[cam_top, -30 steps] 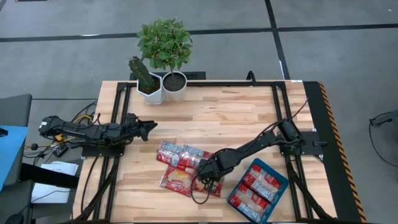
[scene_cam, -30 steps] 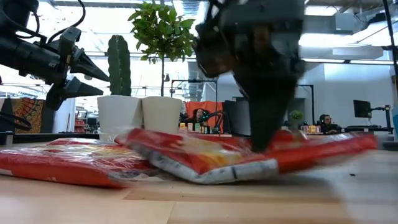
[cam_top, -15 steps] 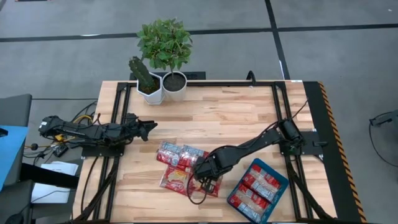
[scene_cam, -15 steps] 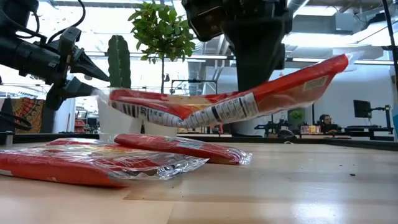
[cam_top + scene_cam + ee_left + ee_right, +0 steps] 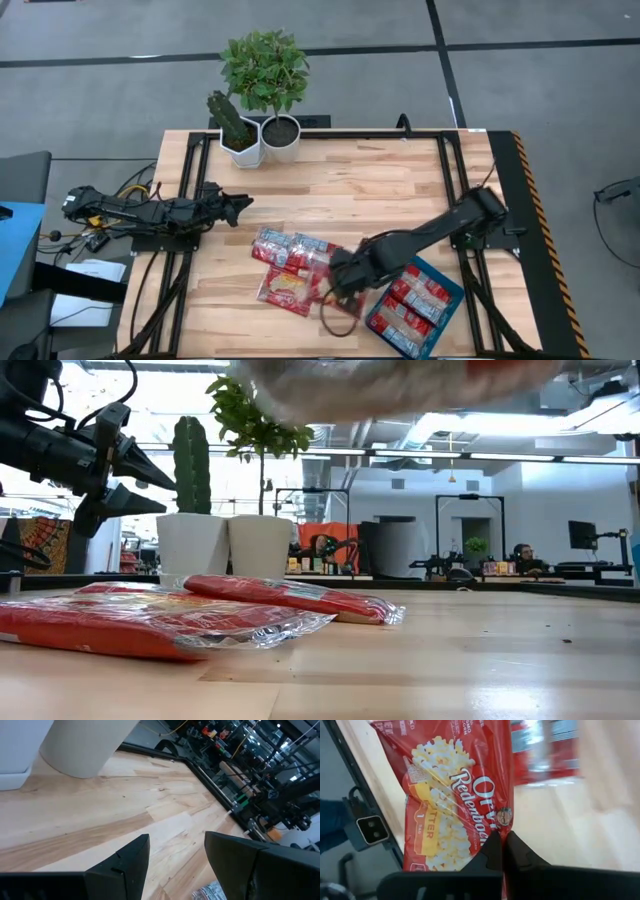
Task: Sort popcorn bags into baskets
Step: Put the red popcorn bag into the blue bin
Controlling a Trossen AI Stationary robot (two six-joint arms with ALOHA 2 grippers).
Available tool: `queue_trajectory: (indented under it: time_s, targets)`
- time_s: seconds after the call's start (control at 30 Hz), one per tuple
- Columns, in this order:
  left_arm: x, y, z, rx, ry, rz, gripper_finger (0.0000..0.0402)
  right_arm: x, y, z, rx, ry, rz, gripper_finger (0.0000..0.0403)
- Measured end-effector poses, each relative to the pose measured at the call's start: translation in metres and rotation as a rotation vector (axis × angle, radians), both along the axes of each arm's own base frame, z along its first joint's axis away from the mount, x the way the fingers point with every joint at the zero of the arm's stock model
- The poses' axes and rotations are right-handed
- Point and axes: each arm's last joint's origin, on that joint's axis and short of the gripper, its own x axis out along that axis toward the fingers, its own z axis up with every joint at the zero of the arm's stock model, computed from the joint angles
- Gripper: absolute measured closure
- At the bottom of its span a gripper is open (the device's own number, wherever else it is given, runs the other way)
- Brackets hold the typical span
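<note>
1. Gripping one popcorn bag (image 5: 452,800) with its jaws pressed together on the packet's edge, the right gripper (image 5: 345,275) hangs above the front middle of the tabletop (image 5: 350,190); in the right wrist view the red packet with its yellow popcorn picture hangs past the two dark fingers (image 5: 492,851).
2. In the low view that lifted bag (image 5: 400,380) shows only as a blur along the upper edge, clear of the wood.
3. On the tabletop a loose pile of popcorn bags (image 5: 285,265) lies just beside the right gripper, on the side of the left arm; the packets overlap one another.
4. The teal basket (image 5: 452,285) sits near the front right corner, close to the right gripper on its other side, and already holds several popcorn packets (image 5: 415,298) laid side by side.
5. The left gripper (image 5: 240,205) waits over the tabletop's left part, well apart from the pile, its jaws spread and holding nothing, as the left wrist view shows with bare wood between the fingers (image 5: 125,865).
6. At the far edge stand two white pots, one with a cactus (image 5: 232,122) and one with a leafy plant (image 5: 265,65), well apart from the bags.
7. A black frame (image 5: 445,190) runs across the tabletop between the right arm's base and the basket.
</note>
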Motion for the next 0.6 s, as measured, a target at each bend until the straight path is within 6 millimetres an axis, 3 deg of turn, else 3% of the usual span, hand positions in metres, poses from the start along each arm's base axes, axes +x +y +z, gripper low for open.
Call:
queue_trajectory:
  time_s: [0.13, 0.33, 0.6]
  targets:
    - [0.0, 0.0, 0.0, -0.002, 0.001, -0.013, 0.0219, -0.034, -0.01, 0.032, -0.086, 0.009, -0.051, 0.0399]
    - [0.0, 0.0, -0.001, -0.002, 0.006, -0.015, 0.0219, -0.084, -0.015, 0.062, -0.148, 0.046, -0.145, 0.0399]
    - [0.0, 0.0, -0.001, 0.002, 0.01, -0.015, 0.0219, -0.15, -0.004, 0.038, -0.092, 0.056, -0.316, 0.0399]
